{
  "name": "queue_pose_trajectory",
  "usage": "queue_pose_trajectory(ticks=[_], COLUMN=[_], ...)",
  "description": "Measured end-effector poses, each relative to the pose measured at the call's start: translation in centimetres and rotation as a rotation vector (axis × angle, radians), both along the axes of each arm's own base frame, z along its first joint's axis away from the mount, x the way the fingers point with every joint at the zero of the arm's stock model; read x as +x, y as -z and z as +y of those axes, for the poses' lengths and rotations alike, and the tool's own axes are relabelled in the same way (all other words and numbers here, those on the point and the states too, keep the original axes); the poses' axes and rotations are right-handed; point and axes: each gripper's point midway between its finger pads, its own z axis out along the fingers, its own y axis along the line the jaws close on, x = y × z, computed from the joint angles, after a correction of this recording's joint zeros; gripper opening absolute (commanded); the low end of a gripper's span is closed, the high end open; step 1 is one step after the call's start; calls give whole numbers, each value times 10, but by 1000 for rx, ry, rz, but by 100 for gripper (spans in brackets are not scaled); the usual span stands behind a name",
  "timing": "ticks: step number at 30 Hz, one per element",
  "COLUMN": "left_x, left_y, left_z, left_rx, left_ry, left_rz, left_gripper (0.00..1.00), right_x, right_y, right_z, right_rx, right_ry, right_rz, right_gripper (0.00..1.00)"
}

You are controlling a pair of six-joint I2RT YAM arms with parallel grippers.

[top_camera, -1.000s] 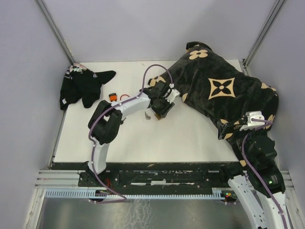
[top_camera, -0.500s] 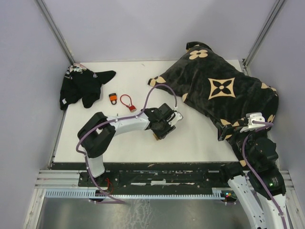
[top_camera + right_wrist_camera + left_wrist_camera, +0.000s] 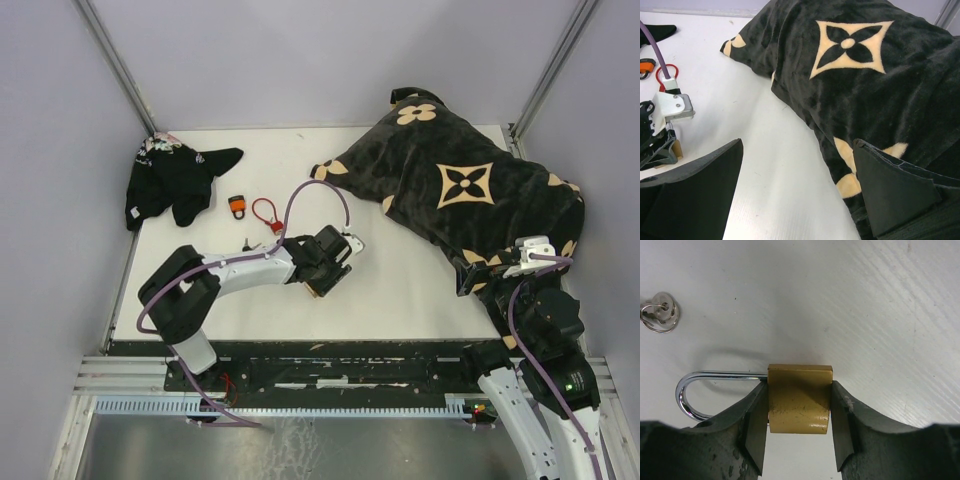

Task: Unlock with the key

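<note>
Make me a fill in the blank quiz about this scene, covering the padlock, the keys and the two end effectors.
1. The left end effector is ____ on the brass padlock.
2. In the left wrist view, the padlock's silver shackle sticks out to the ____.
3. The keys lie on the table, held by ____ end effector.
4. The right end effector is ____, beside the black blanket.
Missing words: shut; left; neither; open.
</note>
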Motion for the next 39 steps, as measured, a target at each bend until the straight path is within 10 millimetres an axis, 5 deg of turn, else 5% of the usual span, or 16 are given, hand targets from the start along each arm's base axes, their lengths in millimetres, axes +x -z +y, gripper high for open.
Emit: queue_pose_trajectory(ticks=[7,16,21,27,39], left_x=[7,10,26,74,123], left_y=[11,6,-28,-64,-18], left_z=[7,3,7,24,53], left_rx=[25,-15,-102,-260,-221], left_ry=[-31,-87,-244,-532,-762], left_rz=[8,1,-69,-128,-67], left_gripper=[71,74,75,70,53], right_x=[0,-1,-1,-1,-1], right_y=[0,-1,-1,-1,0], right_z=[0,0,0,0,0], right_rx=[0,2,2,2,1], right_ry=[0,0,0,0,-1], right_rz=[0,-7,-8,-8,-5], right_gripper=[99,99,99,99,99])
